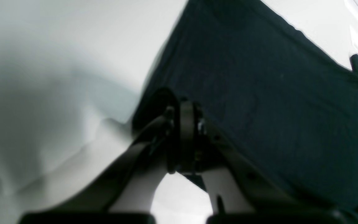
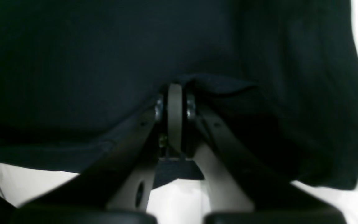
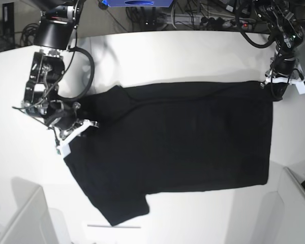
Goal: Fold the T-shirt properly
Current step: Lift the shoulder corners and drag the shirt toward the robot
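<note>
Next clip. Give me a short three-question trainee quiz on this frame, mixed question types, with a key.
1. True or false: the black T-shirt lies spread on the white table, with no print showing.
2. Multiple choice: the right tool is A) open above bare table, B) shut on the T-shirt, C) out of view.
3. Fill in: in the base view, the left tool grips the shirt at its upper ____ corner.

Key: 1 true; 2 B; 3 right.
</note>
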Robot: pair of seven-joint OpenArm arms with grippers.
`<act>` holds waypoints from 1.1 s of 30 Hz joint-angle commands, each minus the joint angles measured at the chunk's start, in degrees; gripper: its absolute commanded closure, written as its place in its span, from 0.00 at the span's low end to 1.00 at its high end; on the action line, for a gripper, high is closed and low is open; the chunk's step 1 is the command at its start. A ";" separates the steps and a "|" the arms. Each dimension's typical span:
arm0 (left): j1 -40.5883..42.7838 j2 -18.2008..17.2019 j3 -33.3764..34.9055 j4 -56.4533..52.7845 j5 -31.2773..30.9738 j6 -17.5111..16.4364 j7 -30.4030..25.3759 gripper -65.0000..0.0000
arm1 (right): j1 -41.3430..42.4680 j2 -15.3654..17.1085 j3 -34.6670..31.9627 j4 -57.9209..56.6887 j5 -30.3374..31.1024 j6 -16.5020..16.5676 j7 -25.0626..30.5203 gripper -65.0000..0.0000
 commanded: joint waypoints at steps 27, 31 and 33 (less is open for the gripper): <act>-10.66 -5.94 3.68 -5.21 -0.56 5.09 5.77 1.00 | 7.89 0.74 -0.31 -6.81 0.76 -2.65 4.89 1.00; -11.18 -6.03 3.76 -6.62 -0.56 5.09 5.77 1.00 | 7.89 0.74 -0.31 -8.65 0.76 -2.65 6.65 1.00; -11.62 -6.64 3.94 -6.70 -0.56 5.09 5.86 1.00 | 7.98 0.83 -0.31 -9.62 0.76 -2.65 7.35 1.00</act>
